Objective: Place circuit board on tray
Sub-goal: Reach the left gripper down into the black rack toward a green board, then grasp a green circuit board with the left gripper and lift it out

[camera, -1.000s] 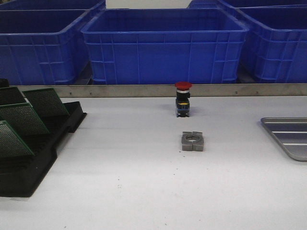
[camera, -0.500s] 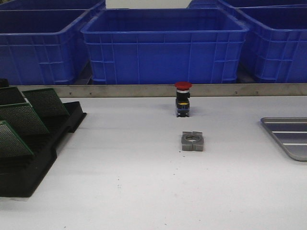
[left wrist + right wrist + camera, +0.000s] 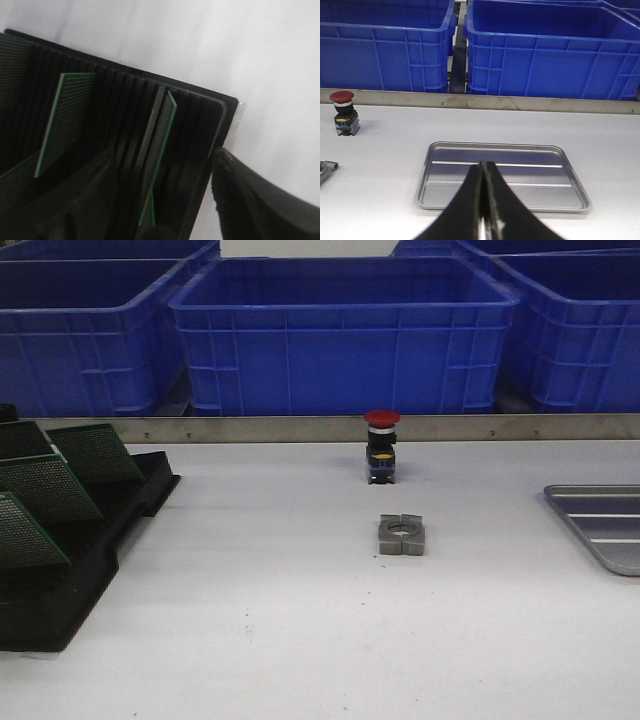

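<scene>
A black slotted plastic rack (image 3: 70,570) sits at the bench's left edge, holding several green perforated circuit boards (image 3: 45,485) that stand tilted in its slots. In the left wrist view the left gripper (image 3: 165,200) hangs over the rack's corner with its jaws spread wide: one dark finger (image 3: 85,200) lies over the slots, the other is beyond the rack's edge above the white bench (image 3: 270,640), and a thin green-edged circuit board (image 3: 157,155) stands edge-on in the gap between them, not touched by either as far as can be seen

The shallow silver-grey metal tray (image 3: 600,525) with raised rim, rounded corners and ridged bottom lies flat at the bench's right edge, well apart from the rack; only part of it shows in the front view. The right wrist view shows the whole tray (image 3: 445,200) with nothing on it, and the right gripper (image 3: 484,200) above its near rim, jaws pressed together holding nothing

Near the middle of the bench lies a small grey metal square block with a round hole (image 3: 402,535); behind it, toward the far edge, stands a black push-button switch with a red mushroom cap (image 3: 381,447). Large blue plastic bins (image 3: 345,335) line up beyond a metal strip along the far edge
</scene>
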`<action>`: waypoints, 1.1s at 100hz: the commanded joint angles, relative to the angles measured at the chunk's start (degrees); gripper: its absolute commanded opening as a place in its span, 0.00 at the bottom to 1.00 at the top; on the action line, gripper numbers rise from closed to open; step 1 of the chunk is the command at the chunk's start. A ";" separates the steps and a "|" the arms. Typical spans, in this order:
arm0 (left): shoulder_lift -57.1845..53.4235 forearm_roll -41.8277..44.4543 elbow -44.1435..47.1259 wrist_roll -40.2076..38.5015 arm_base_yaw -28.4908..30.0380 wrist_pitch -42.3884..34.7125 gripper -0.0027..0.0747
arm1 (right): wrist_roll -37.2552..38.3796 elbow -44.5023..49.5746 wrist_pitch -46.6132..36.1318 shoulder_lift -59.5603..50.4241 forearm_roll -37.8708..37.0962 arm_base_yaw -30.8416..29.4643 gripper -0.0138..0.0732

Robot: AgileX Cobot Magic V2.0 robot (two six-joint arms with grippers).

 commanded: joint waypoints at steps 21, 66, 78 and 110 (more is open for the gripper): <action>5.81 -3.02 -1.91 -0.09 -1.55 -6.08 0.40 | -0.09 0.10 -4.07 -1.14 -0.77 -0.27 0.09; 3.81 -2.93 -3.33 -0.09 -1.55 -2.76 0.01 | -0.09 0.10 -4.07 -1.14 -0.77 -0.27 0.09; 0.97 -3.05 -5.59 -0.09 -1.55 1.60 0.01 | -0.09 0.10 -4.07 -1.14 -0.77 -0.27 0.09; -4.65 -11.51 -7.19 -0.09 -5.62 10.75 0.01 | -0.09 0.10 -4.07 -1.14 -0.77 -0.27 0.09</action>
